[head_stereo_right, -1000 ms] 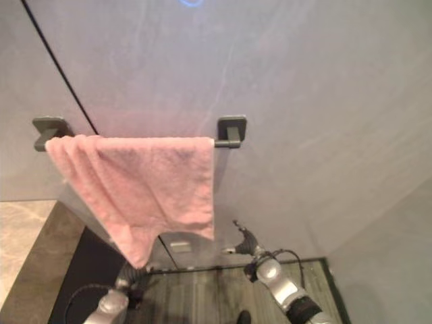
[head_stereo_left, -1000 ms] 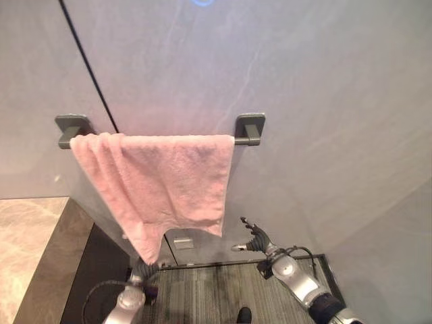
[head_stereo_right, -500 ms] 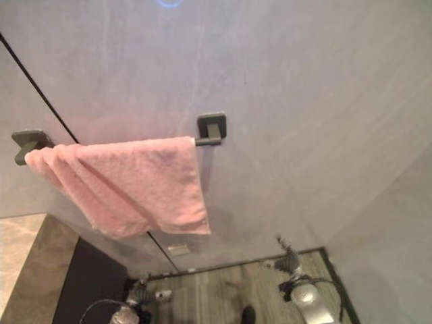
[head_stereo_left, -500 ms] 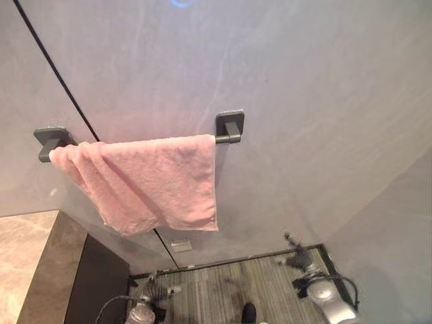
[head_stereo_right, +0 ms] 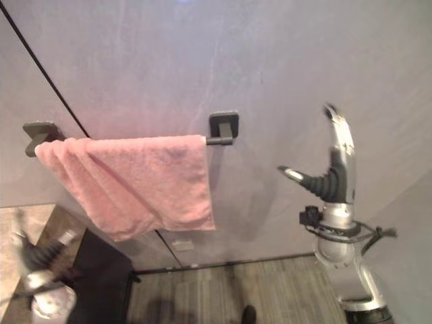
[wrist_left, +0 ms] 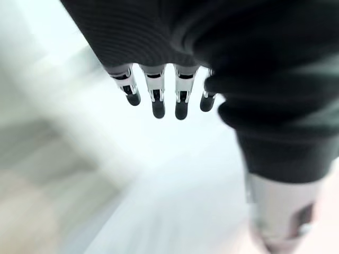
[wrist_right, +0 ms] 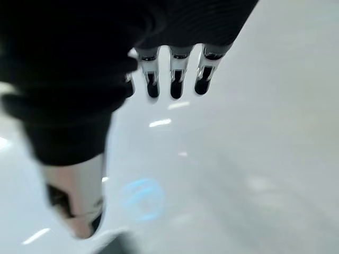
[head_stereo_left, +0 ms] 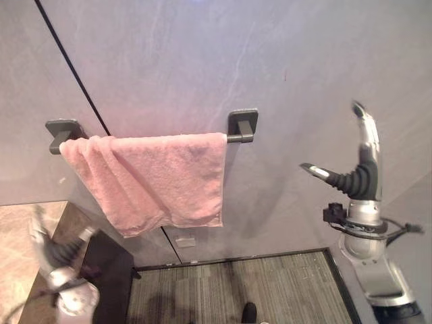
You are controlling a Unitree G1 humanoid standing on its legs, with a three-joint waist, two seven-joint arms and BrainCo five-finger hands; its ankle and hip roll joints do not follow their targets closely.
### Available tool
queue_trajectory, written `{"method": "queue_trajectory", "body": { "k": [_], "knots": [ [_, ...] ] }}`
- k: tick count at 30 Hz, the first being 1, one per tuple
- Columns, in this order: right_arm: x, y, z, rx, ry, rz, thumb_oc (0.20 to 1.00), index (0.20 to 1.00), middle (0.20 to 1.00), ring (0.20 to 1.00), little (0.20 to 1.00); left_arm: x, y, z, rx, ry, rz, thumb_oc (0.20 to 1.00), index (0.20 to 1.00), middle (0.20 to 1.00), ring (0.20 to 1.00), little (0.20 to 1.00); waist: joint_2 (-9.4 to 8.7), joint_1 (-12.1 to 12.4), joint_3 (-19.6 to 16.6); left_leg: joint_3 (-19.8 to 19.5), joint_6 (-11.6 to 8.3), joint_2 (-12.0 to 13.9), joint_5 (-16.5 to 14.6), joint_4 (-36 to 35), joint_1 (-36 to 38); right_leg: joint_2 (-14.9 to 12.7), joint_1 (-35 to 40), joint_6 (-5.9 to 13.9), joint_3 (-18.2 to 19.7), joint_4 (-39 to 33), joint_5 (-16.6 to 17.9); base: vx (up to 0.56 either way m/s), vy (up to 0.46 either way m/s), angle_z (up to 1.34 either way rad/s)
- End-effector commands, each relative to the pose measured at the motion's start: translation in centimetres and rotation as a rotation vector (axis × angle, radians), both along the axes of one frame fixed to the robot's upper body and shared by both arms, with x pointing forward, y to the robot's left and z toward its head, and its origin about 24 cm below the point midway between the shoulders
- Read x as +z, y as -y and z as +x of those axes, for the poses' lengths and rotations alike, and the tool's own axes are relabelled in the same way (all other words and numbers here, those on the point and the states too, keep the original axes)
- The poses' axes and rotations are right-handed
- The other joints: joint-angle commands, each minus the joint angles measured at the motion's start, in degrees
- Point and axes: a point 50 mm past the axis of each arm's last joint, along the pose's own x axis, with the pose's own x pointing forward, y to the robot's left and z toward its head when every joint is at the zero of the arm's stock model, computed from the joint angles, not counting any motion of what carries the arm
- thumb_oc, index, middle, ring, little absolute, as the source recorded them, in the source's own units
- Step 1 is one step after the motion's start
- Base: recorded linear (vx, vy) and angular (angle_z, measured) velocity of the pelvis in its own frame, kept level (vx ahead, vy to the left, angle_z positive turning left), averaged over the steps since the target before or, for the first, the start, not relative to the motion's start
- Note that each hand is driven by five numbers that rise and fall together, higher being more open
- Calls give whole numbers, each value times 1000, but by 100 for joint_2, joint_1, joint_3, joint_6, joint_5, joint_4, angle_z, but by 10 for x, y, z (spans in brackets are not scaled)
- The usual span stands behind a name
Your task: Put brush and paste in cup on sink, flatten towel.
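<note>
Pink towel (head_stereo_left: 156,179) draped over a dark towel bar (head_stereo_left: 234,139) on the grey wall (head_stereo_left: 283,61), bar held by two dark square brackets, one at each end. Cloth bunched in folds toward the bar's left end, smoother toward the right end, stopping just short of the right bracket (head_stereo_left: 243,124). Lower hem uneven: hanging lowest left of the middle, sloping up steeply to the left bracket (head_stereo_left: 62,128). Not yet flat.

Right hand (head_stereo_left: 359,177) raised well to the right of the towel, apart from it and from the bar, fingers straight and pointing up, thumb stuck out sideways toward the towel. Nothing held; same seen in the right wrist view, where the straight dark-tipped fingers (wrist_right: 175,79) stand before bare pale wall.

Left hand (head_stereo_left: 55,253) low at the left, below the towel's bunched end and not touching it, blurred in the head views. In the left wrist view, fingers (wrist_left: 157,95) straight in a row with nothing between them and the thumb; hand open and empty.

Stone counter (head_stereo_left: 17,236) at the lower left, its dark front panel (head_stereo_left: 108,277) below the towel's lowest fold. Dark striped floor (head_stereo_left: 236,287) at the foot of the wall. Small pale plate (head_stereo_left: 184,240) on the wall beneath the towel's right lower corner.
</note>
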Motion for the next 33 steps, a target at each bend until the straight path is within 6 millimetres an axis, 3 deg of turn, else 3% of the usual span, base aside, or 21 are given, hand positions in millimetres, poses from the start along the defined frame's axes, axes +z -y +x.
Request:
{"method": "queue_trajectory", "body": {
  "k": [1, 4, 6, 7, 9, 10, 19, 28, 33],
  "knots": [
    [0, -13, 4, 62, 10, -36, 1000, 1000, 1000, 1000, 1000, 35, -6, 4, 25, 131, 228, 1000, 1000, 1000, 1000, 1000, -89, 23, -112, -227, -205, 51, 424, -4, -480, -776, 595, 744, 20, 9, -234, 0, 0, 0],
    [6, -26, 5, 116, 23, -127, 1000, 1000, 1000, 1000, 1000, 61, 1, 5, -14, 244, 297, 1000, 1000, 1000, 1000, 1000, -100, 67, -101, -242, -205, 45, 426, -4, -486, -778, 583, 737, 35, 9, -225, 0, 0, 0],
    [7, -29, 5, 127, 31, -138, 1000, 1000, 1000, 1000, 1000, 67, 4, 5, -30, 270, 319, 1000, 1000, 1000, 1000, 1000, -104, 73, -94, -244, -204, 44, 422, -4, -487, -777, 580, 736, 34, 9, -224, 0, 0, 0],
    [8, -33, 4, 143, 29, -198, 1000, 1000, 1000, 1000, 1000, 81, 12, 8, -92, 286, 400, 1000, 1000, 1000, 1000, 1000, -108, 82, -79, -254, -207, 49, 421, -4, -497, -776, 583, 737, 26, 9, -229, 0, 0, 0],
    [7, -35, 3, 150, 33, -219, 1000, 1000, 1000, 1000, 1000, 86, 15, 9, -118, 276, 449, 1000, 1000, 1000, 1000, 1000, -105, 87, -71, -264, -208, 52, 420, -4, -495, -775, 591, 738, 13, 9, -232, 0, 0, 0],
    [7, -36, 2, 148, 42, -307, 1000, 1000, 1000, 1000, 1000, 94, 18, 11, -168, 227, 565, 1000, 1000, 1000, 1000, 1000, -101, 101, -51, -290, -219, 50, 417, -4, -501, -770, 598, 742, -7, 9, -243, 0, 0, 0],
    [19, -58, -7, 265, 128, -551, 1000, 1000, 1000, 1000, 1000, 91, 14, 11, -241, -21, 824, 1000, 1000, 1000, 1000, 1000, -129, 161, -33, -324, -208, 43, 407, -4, -513, -751, 602, 773, -49, 9, -258, 4, 1, 1],
    [40, -99, -2, 430, 206, -620, 1000, 1000, 1000, 1000, 1000, 80, 10, 20, -310, -134, 796, 1000, 1000, 1000, 1000, 1000, -197, 254, -23, -302, -178, 22, 380, -4, -478, -734, 603, 761, -34, 9, -276, 3, 9, 3],
    [35, -100, 5, 416, 163, -706, 1000, 1000, 1000, 1000, 1000, 79, 7, 23, -347, -213, 832, 1000, 1000, 1000, 1000, 1000, -238, 250, 14, -272, -169, 13, 366, -4, -473, -733, 581, 773, -6, 9, -266, 0, 5, 1]
  ]
}}
